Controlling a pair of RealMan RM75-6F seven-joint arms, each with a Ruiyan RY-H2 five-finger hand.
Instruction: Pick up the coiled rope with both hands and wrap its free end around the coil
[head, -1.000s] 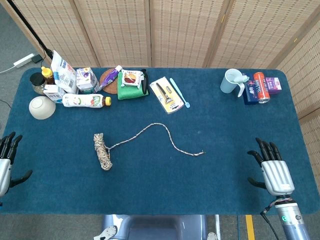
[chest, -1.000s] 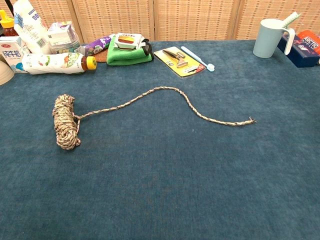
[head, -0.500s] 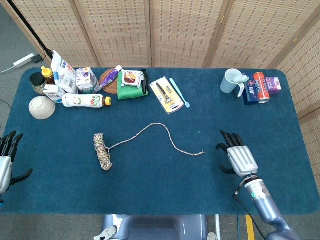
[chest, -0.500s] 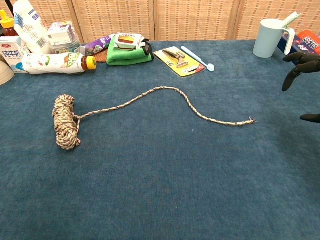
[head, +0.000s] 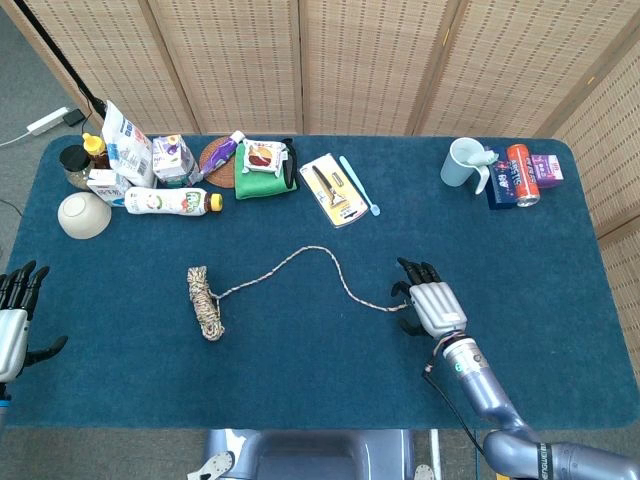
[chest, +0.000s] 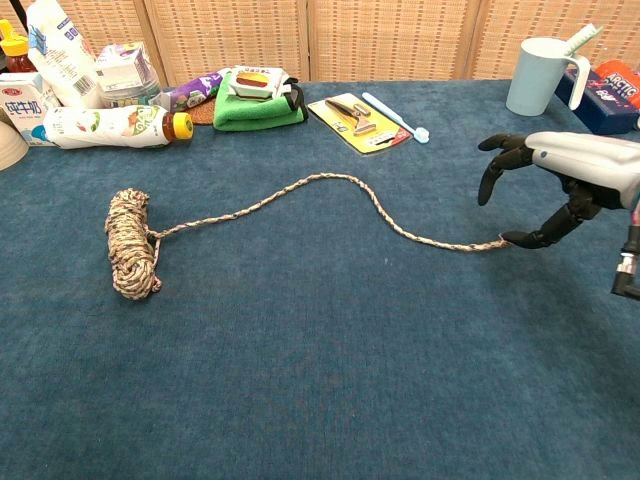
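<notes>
A coiled rope (head: 205, 302) (chest: 131, 243) lies on the blue table left of centre. Its free tail (head: 330, 260) (chest: 340, 180) curves to the right and ends at a frayed tip (chest: 492, 241). My right hand (head: 430, 306) (chest: 565, 175) hovers over that tip with fingers spread, holding nothing; its thumb is close beside the tip. My left hand (head: 12, 322) stays at the table's left edge, fingers apart and empty, far from the coil. The chest view does not show it.
Bottles, cartons and a bowl (head: 83, 214) crowd the back left corner. A green cloth (head: 265, 168), a card with a tool (head: 333, 188) and a toothbrush (head: 359, 185) lie at the back centre. A mug (head: 465, 162), a can (head: 521, 173) and a box stand back right.
My right hand has moved left across the table from the right edge to the rope's free end. The left hand and the rope have stayed still.
</notes>
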